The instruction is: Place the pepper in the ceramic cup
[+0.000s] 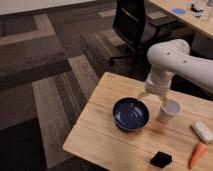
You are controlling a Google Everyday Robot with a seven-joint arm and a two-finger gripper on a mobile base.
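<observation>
The orange-red pepper (197, 155) lies on the wooden table (105, 135) near its front right corner. The white ceramic cup (169, 111) stands upright right of the dark blue bowl (130, 114). My gripper (153, 98) hangs from the white arm just above the table, between the bowl's far rim and the cup. It is open and empty. The pepper is far from it, to the front right.
A whitish rectangular block (202, 131) lies right of the cup. A small black object (161, 159) sits at the front edge. A black office chair (134, 25) stands behind the table, and a desk (192, 15) is at the far right.
</observation>
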